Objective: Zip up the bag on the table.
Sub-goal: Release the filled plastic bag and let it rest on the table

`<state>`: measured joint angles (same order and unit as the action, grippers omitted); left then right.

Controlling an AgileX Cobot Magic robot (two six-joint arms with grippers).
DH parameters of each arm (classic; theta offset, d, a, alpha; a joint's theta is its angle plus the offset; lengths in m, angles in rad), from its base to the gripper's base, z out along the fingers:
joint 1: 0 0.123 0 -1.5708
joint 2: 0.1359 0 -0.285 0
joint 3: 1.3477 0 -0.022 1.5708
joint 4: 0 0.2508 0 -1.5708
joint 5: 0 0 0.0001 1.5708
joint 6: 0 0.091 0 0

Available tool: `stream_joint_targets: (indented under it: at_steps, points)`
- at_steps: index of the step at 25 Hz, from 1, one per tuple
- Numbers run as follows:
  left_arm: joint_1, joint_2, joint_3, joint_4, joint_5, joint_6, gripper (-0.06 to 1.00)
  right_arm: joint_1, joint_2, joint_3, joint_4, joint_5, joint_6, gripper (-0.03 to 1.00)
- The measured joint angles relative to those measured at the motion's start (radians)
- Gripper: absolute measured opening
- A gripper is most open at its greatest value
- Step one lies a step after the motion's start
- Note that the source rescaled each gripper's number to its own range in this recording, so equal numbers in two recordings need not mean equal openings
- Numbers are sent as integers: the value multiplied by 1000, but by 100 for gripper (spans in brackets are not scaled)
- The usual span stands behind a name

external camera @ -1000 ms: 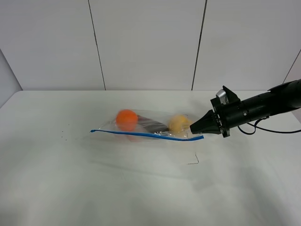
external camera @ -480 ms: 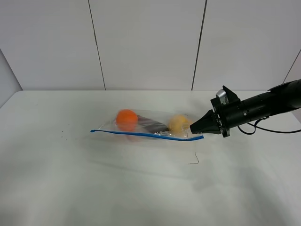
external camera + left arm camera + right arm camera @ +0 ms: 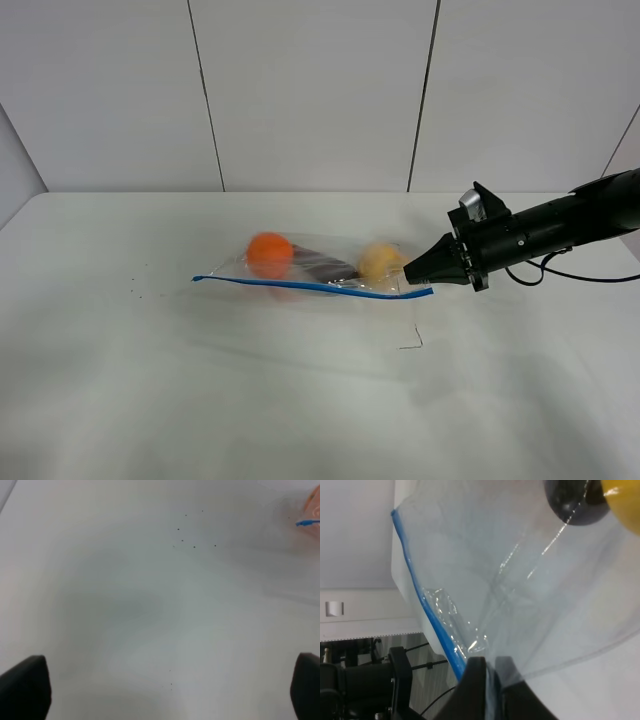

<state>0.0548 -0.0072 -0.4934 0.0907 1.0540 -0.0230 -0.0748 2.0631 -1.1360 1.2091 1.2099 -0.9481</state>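
The clear bag (image 3: 315, 268) lies on the white table (image 3: 250, 390), blue zipper strip (image 3: 300, 286) along its raised near edge. An orange fruit (image 3: 269, 253), a dark one (image 3: 322, 266) and a yellow one (image 3: 378, 262) show through it. My right gripper (image 3: 412, 271) is shut on the bag's right end at the zipper; the right wrist view shows the fingers (image 3: 475, 685) pinching clear film beside the blue strip (image 3: 427, 610). My left gripper (image 3: 165, 685) is open over bare table, with the bag's left corner (image 3: 309, 517) far off at the frame edge.
A few black specks (image 3: 135, 290) dot the table left of the bag. A small thin dark mark (image 3: 412, 342) lies in front of the bag's right end. A cable (image 3: 585, 279) trails behind the right arm. Grey wall panels stand behind the table.
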Motion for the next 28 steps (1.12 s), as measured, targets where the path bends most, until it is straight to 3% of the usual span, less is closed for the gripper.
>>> stream_joint_targets:
  at_steps: [28]
  points:
    - [0, 0, 0, -21, 3, 29, 100, 0, 0, 0, 2, 0, 0, 0]
